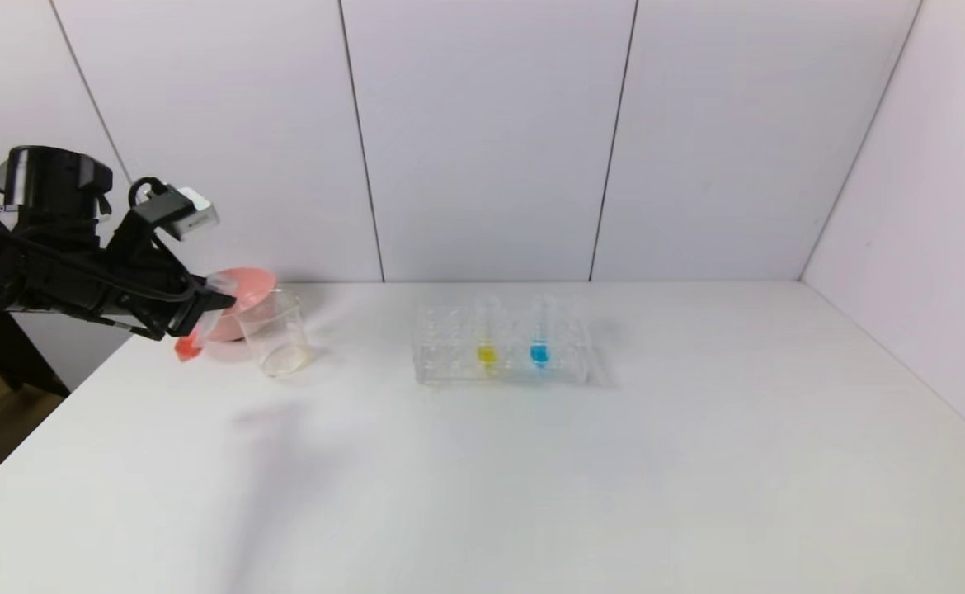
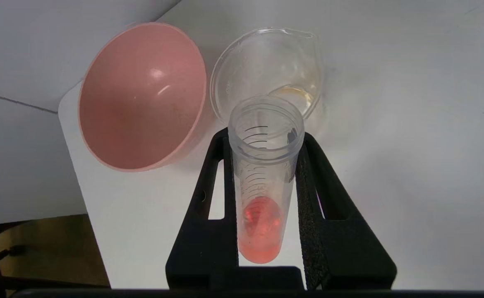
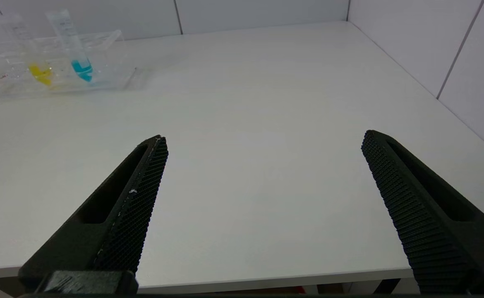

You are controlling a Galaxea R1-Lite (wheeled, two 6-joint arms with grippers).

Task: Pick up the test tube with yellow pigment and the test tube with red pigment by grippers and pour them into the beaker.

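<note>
My left gripper (image 1: 202,309) is shut on the test tube with red pigment (image 1: 192,340), held tilted above the table's far left, its open mouth toward the beaker (image 1: 280,334). In the left wrist view the tube (image 2: 262,194) sits between the black fingers (image 2: 312,194), red liquid at its bottom, and the beaker (image 2: 267,70) lies just past its mouth with a little pale liquid inside. The test tube with yellow pigment (image 1: 487,346) stands in the clear rack (image 1: 503,351); it also shows in the right wrist view (image 3: 39,70). My right gripper (image 3: 262,165) is open and empty over the table's near edge.
A pink bowl (image 1: 243,301) stands right behind the beaker, touching or nearly touching it (image 2: 142,95). A blue-liquid tube (image 1: 539,346) stands in the rack beside the yellow one. The table's left edge is close under my left arm. White wall panels stand behind the table.
</note>
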